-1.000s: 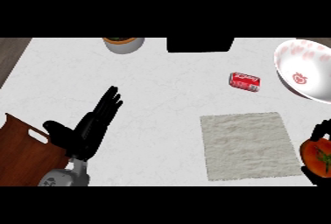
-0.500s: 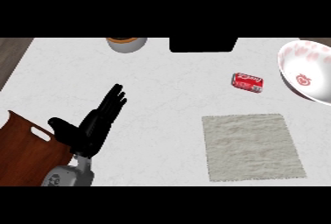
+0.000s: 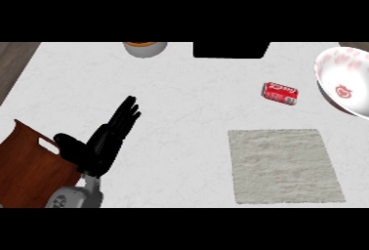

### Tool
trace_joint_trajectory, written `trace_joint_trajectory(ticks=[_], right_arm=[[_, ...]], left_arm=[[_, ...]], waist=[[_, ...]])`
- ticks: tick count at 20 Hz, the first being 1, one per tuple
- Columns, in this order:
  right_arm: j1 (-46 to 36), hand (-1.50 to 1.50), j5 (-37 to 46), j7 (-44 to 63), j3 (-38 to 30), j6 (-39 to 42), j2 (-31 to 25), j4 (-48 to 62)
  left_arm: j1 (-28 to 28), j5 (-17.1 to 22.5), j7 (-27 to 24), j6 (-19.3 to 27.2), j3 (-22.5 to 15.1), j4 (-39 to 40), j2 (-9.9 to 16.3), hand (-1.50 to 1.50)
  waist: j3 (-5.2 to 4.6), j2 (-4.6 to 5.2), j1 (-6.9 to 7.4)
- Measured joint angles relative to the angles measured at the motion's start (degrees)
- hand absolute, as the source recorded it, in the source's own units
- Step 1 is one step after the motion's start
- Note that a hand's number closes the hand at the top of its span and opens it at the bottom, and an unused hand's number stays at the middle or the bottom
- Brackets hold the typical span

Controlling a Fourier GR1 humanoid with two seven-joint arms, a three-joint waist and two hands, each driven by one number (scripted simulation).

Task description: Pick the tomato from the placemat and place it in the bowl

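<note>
The light woven placemat (image 3: pixel 284 164) lies flat at the lower right of the counter with nothing on it. The white bowl (image 3: pixel 346 80) with red markings sits at the right edge, partly cut off by the view. No tomato shows anywhere. My left hand (image 3: pixel 107 138) rests open at the lower left, fingers straight and pointing up and to the right. My right hand is out of view.
A red can (image 3: pixel 280 93) lies on its side between the placemat and the bowl. A wooden cutting board (image 3: pixel 29 168) sits at the lower left corner. A grey cup (image 3: pixel 145 48) and a black box (image 3: pixel 231 49) stand along the far edge.
One second ago my right hand held the tomato at the right edge; both have since left the view. The whole scene has shifted slightly.
</note>
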Motion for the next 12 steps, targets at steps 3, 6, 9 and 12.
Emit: trace_joint_trajectory(ticks=[3,6,9,12], right_arm=[[-6.4,1.5,1.5,-3.0,1.5,-1.1,-0.2,9.7],[-12.7,1.5,4.5,-5.8,3.9,-3.8,0.7,18.7],[-18.1,1.5,8.1,-9.8,5.8,-7.3,1.3,28.3],[-22.8,1.5,13.1,-12.5,7.9,-13.0,2.8,37.6]], left_arm=[[-0.4,-0.3,1.2,0.3,0.0,-1.1,-0.2,0.0],[-2.3,0.0,3.3,0.5,0.3,-1.5,-0.5,0.0],[-1.8,-0.2,2.5,-0.3,0.5,-0.8,-0.3,0.0],[-2.8,-0.5,1.9,-0.6,0.1,0.2,-0.9,0.0]], waist=[[0.02,0.09,0.36],[0.04,0.18,0.64],[0.03,0.3,0.95],[0.08,0.59,1.58]])
